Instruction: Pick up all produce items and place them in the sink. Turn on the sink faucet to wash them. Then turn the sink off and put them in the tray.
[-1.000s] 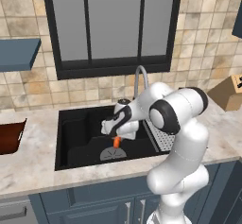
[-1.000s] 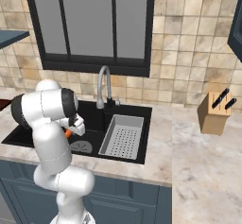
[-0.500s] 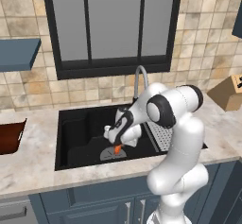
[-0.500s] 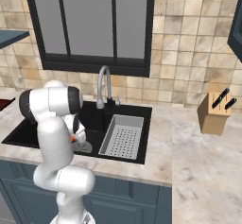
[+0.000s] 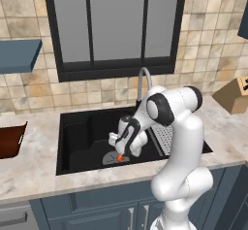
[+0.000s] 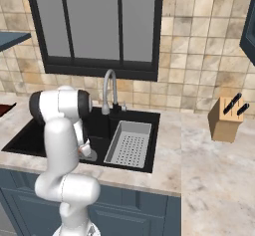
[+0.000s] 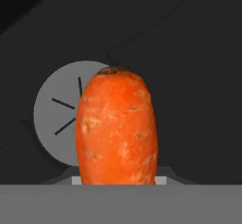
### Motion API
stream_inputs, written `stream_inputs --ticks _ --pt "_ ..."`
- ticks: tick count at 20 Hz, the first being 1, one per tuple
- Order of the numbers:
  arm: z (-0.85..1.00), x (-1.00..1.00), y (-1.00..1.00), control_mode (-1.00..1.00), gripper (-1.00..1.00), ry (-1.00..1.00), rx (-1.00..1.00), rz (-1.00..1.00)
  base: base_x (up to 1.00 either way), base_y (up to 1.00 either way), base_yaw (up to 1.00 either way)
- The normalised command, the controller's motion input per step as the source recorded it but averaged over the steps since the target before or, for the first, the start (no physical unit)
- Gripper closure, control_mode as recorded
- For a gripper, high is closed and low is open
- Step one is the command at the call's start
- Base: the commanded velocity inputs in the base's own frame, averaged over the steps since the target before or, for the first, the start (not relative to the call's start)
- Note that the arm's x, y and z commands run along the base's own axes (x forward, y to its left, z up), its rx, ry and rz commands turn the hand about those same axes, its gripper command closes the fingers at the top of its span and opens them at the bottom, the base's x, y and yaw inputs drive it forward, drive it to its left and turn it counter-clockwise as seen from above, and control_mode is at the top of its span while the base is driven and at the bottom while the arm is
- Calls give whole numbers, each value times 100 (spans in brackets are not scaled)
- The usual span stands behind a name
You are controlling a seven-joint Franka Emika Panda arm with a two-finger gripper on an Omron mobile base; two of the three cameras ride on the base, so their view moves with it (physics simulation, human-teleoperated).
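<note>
The jaws of the gripper (image 5: 119,154) grasp the carrot (image 7: 117,129) low inside the sink (image 5: 77,137), just above the drain disc (image 7: 56,119). Releasing it gently near the floor should keep it from rolling away.

Orange carrot (image 7: 116,128) – black sink (image 5: 82,137), grey drain disc (image 7: 56,124).

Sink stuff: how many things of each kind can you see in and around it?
Carrot: 1
Sink: 1
Faucet: 1
Grey drainer basket: 1
Reddish-brown tray: 1
Knife block: 1
Total: 6
</note>
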Motion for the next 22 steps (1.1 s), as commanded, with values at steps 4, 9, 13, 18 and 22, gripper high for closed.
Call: stream_inputs --ticks 4,9,13,18,22 --pt "-31 17 -1 -100 100 0 -2 -12 0 0 0" --pt "-24 17 0 -100 100 -1 -1 -4 0 0 0" --pt "-25 18 0 -100 100 0 0 0 0 0 0" --pt "-29 19 0 -100 100 0 0 0 0 0 0" --pt "-27 42 0 -100 100 0 0 0 0 0 0"
